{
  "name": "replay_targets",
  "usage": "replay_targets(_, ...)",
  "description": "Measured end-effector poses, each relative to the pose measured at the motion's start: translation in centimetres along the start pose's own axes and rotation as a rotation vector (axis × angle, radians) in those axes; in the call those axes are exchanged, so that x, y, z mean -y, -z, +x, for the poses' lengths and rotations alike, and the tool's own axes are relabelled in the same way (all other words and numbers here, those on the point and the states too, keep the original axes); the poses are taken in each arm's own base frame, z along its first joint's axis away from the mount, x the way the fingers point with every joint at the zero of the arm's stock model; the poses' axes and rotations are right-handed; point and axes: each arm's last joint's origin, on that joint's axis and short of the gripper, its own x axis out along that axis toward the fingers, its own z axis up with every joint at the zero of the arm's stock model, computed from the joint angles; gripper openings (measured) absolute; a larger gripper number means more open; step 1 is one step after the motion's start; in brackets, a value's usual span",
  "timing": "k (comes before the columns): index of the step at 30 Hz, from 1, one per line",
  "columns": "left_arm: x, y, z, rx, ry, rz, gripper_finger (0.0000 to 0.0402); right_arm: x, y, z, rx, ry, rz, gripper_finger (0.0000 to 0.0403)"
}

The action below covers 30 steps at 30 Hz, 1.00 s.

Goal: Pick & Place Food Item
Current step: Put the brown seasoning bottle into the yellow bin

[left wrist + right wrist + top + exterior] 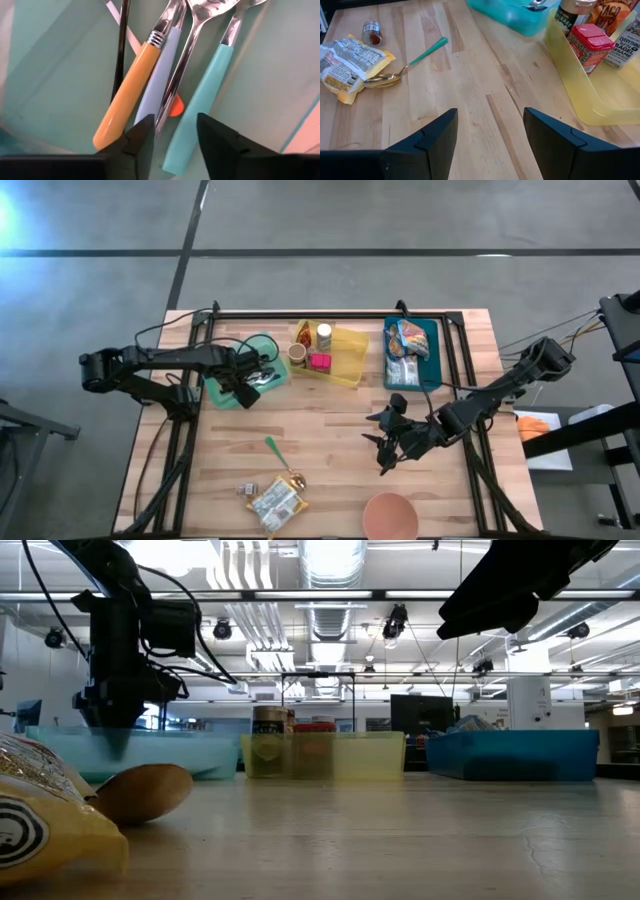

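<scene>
A: Pale butcher-block wood covers the whole counter (330,430), with three trays along its far side. Where is the food item?

B: My guess is the crinkled yellow-and-silver foil packet (347,62), lying flat near the counter's front edge. Other snack bags sit in the blue plastic tray (410,350), so I can't be sure which one is meant.

A: And the arms?

B: The left pincer (175,137) hangs low over the teal plastic tray (60,75) of cutlery. Its jaws are parted a little and clamp nothing. Below them lie an orange-handled utensil (122,95), a pale blue handle (157,75) and a turquoise handle (200,105). The right pincer (490,135) hovers above bare wood in the middle, spread wide and empty, well apart from the packet.

A: How would that packet handle?

B: It's probably light and soft, with slick foil that buckles instead of resisting. A squeeze across its puffed middle may slide off or crush what's inside. I'd pinch a flat sealed edge, or span the narrow width where the jaws can close fully.

A: Is anything in the way?

B: The gold spoon with a green handle (407,62) has its bowl touching the packet's far right edge, so lifting from that side could drag it along. A small glass spice jar lies just beside the far left side. The free short end looks like the cleanest place to grip.
</scene>
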Motion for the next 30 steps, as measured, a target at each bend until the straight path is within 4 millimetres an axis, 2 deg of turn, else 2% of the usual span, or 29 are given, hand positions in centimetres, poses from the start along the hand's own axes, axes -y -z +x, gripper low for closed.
replay_targets(11,0.0,0.0,0.0,0.001,0.004,-0.004,0.0237,0.0,0.0,0.0,0.000,0.000,0.000,0.0224)
replay_targets(21,-0.2,-0.2,-0.1,0.001,0.004,0.003,0.0248,0.0,0.0,0.0,0.000,0.000,0.000,0.0224)
replay_targets(30,0.6,-1.3,-4.2,0.023,-0.017,0.056,0.0248,0.0,0.0,0.0,-0.001,-0.001,-0.001,0.0224)
